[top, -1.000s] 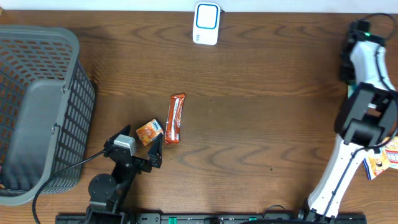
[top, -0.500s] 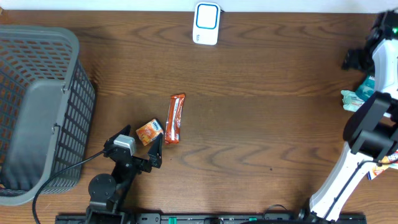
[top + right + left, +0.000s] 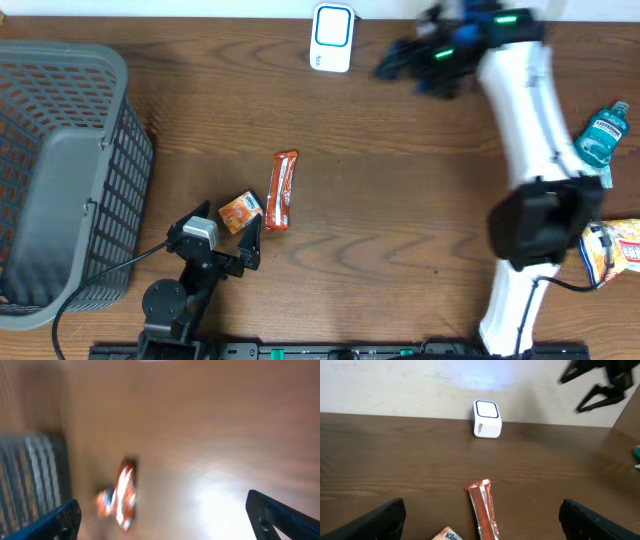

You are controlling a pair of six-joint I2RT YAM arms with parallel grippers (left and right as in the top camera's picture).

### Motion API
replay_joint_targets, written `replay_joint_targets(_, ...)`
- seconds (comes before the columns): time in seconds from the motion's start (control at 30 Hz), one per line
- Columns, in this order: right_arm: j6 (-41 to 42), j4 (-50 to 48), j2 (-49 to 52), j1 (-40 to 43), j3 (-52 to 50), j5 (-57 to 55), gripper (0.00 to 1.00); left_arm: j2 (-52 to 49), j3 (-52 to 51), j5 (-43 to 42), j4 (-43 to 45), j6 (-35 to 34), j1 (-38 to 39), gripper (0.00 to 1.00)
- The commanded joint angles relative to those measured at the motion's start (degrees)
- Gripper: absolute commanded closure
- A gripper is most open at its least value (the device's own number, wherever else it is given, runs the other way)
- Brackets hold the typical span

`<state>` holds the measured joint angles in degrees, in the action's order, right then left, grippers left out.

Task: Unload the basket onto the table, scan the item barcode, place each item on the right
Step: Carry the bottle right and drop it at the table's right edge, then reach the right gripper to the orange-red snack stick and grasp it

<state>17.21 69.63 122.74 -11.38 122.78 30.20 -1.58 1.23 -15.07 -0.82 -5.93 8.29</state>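
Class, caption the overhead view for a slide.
Open right gripper near the white scanner; orange snack bar and small packet lie on the table.

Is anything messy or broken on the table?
Nothing looks spilled or broken. One thing stands out a little: the teal plastic bottle lies on its side near the right edge of the brown wooden table. The long red-orange snack bar and the small orange packet lie flat beside each other.

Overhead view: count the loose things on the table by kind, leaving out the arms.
Grey basket: 1
White scanner: 1
Red snack bar: 1
Small orange packet: 1
Teal bottle: 1
Printed bag: 1
Pale teal packet: 1
Total: 7
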Motion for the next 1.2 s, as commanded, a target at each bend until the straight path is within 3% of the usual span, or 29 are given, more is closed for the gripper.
replay_joint_targets(0.0,0.98,1.36,0.52,-9.31,-0.74,-5.05,0.03,0.2,-1.01,-0.57,-1.9,0.35,-0.24,0.02)
replay_joint_targets(0.2,5.18,0.96,2.86,-23.63,-3.3,-17.94,0.01,0.2,-1.01,-0.57,-1.9,0.35,-0.24,0.02)
replay_joint_targets(0.4,10.47,-0.42,8.22,-32.33,-5.81,-22.18,0.11,0.2,-1.01,-0.57,-1.9,0.35,-0.24,0.02)
replay_joint_targets(0.5,10.64,-0.42,11.26,-34.16,-5.97,-22.18,0.25,0.2,-1.01,-0.57,-1.9,0.35,-0.24,0.02)
replay_joint_targets(0.53,10.97,0.02,12.72,-34.82,-6.01,-22.21,0.45,0.2,-1.01,-0.57,-1.9,0.35,-0.24,0.02)
replay_joint_targets(0.63,11.5,1.2,14.08,-35.19,-6.23,-22.73,0.67,0.2,-1.01,-0.57,-1.9,0.35,-0.24,0.02)
replay_joint_targets(0.83,14.4,7.93,14.1,-35.1,-6.34,-37.55,0.86,0.2,-1.01,-0.57,-1.9,0.35,-0.24,0.02)
replay_joint_targets(0.93,15.1,9.16,13.94,-35.1,-6.32,-38.34,0.84,0.2,-1.01,-0.57,-1.9,0.35,-0.24,0.02)
replay_joint_targets(1.03,15.1,9.18,13.31,-35.17,-6.21,-36.54,0.73,0.2,-1.01,-0.57,-1.9,0.35,-0.24,0.02)
replay_joint_targets(1.13,15.1,7.65,12.59,-35.17,-6.21,-33.83,0.38,0.2,-1.01,-0.57,-1.9,0.35,-0.24,0.02)
replay_joint_targets(1.17,15.1,6.67,12.48,-35.17,-6.21,-32.48,0.34,0.2,-1.01,-0.55,-1.9,0.35,-0.24,0.02)
